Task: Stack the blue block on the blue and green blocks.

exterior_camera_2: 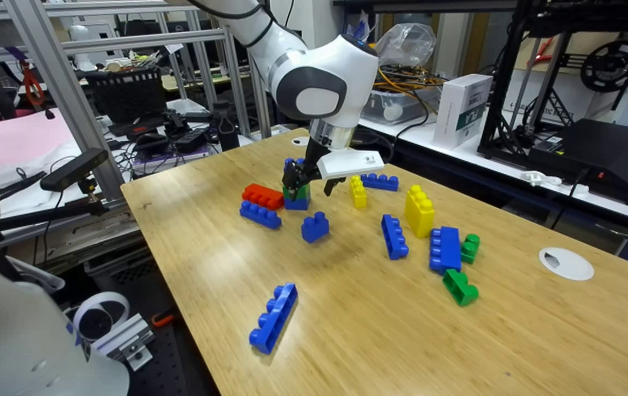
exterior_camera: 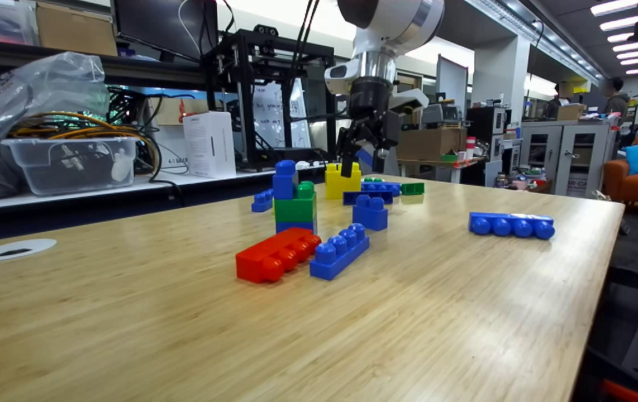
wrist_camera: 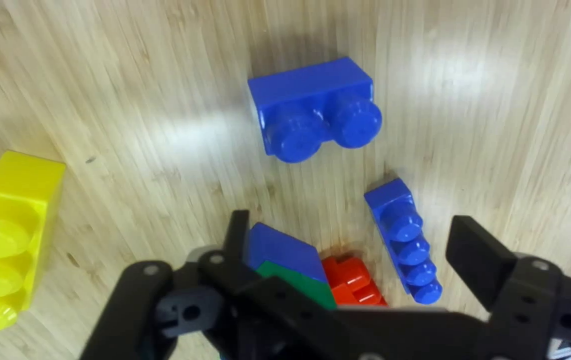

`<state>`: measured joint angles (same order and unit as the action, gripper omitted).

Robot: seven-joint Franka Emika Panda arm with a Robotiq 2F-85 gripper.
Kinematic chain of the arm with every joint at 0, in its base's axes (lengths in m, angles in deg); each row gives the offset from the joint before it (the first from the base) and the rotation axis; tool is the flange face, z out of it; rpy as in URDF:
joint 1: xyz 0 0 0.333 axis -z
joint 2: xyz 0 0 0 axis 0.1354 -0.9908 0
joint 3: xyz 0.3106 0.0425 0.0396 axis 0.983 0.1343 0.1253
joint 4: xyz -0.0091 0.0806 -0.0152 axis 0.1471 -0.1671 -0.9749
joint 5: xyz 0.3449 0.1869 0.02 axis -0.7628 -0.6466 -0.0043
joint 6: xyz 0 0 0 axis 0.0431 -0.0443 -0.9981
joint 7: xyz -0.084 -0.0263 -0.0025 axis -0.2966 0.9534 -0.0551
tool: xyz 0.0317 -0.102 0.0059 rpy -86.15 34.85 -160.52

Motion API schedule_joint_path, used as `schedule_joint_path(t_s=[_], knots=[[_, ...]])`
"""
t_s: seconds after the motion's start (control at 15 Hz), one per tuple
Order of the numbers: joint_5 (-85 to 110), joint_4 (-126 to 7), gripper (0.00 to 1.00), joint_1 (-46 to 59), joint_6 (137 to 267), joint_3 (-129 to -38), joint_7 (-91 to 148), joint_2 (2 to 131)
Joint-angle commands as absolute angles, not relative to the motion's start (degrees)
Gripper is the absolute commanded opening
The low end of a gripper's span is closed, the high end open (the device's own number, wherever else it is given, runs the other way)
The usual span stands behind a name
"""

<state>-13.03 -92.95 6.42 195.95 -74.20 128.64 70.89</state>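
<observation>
Wooden table (exterior_camera: 436, 312), our pincer (wrist_camera: 351, 220) above it, jaws apart. Wrist view: we see the blue block (wrist_camera: 313, 107) on it, pincer's 11:30. Clear bin (exterior_camera: 39, 173) at 9 o'clock in an exterior view, cables (exterior_camera: 95, 132) heaped on top.

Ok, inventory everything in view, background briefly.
table: one, light wood, foreground
blue block: one, blue, on the table
blue and green blocks: one stack, green between blue, near the blue block
red brick: one, red, beside that stack
other blue bricks: five, blue, scattered
yellow bricks: two, yellow, beside blue bricks
loose green bricks: two, green, beside a blue brick
discs: two, white, on the table
carton: one, white, beyond the table
arm: one, white, over the table
jaws: one pair, black, open, overhead
</observation>
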Motion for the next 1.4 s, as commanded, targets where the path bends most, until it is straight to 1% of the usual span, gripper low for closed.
schedule_joint_path(t_s=[0.0,0.53,1.33], knots=[[-11.94,-93.53,1.0,6.8,198.74,-73.0,129.85,69.44],[-8.84,-95.61,1.0,7.05,202.4,-71.93,130.53,68.31],[-4.27,-97.14,1.0,7.46,203.76,-71.77,134.4,68.08]])
